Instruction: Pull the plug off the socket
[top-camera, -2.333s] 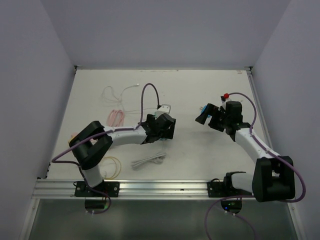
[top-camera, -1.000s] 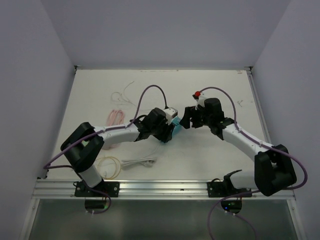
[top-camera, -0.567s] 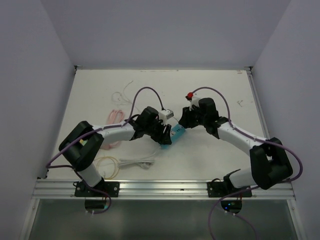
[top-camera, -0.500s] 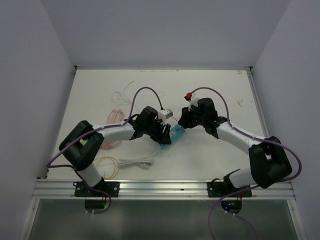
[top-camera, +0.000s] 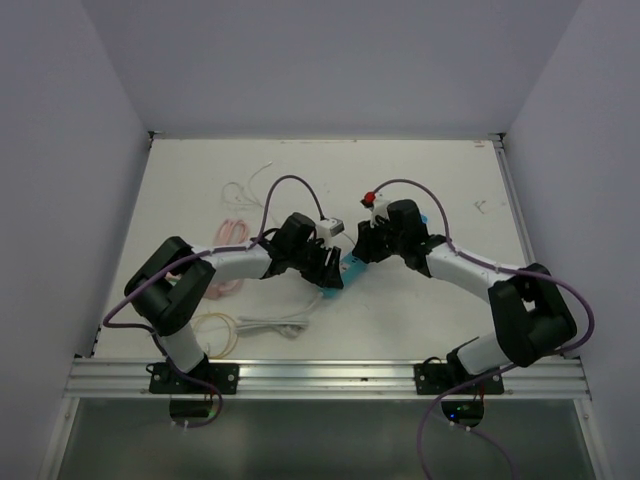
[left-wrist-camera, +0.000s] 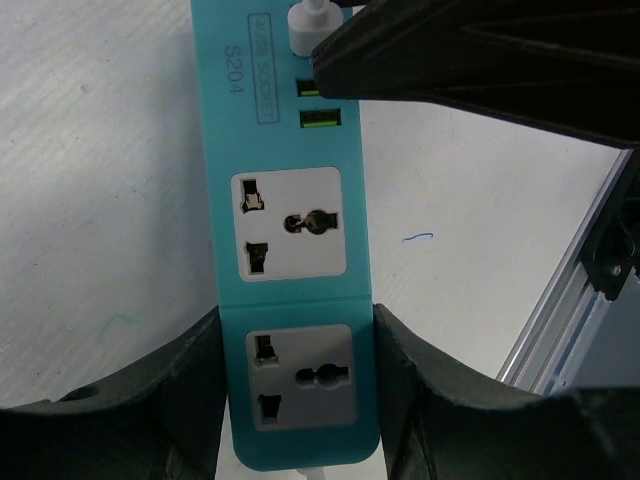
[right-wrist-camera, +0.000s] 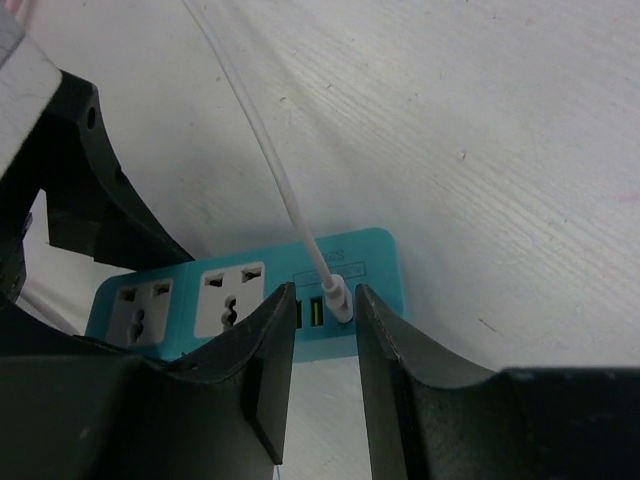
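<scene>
Left end effector (left-wrist-camera: 298, 385) clamping socket (left-wrist-camera: 290, 250) by its lower-centre end, steadying it. Right end effector (right-wrist-camera: 325, 302) parted, straddling plug (right-wrist-camera: 338, 296), seemingly not yet squeezing. Plug sitting fully seated in USB port, mid-frame. Gripping and pulling remaining.

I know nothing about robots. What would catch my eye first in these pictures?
The bright teal power strip in the middle draws the eye first. The left gripper clamps its sides at one end. The right gripper straddles a white plug seated in a USB port at the other end, with its thin white cable trailing away.
</scene>
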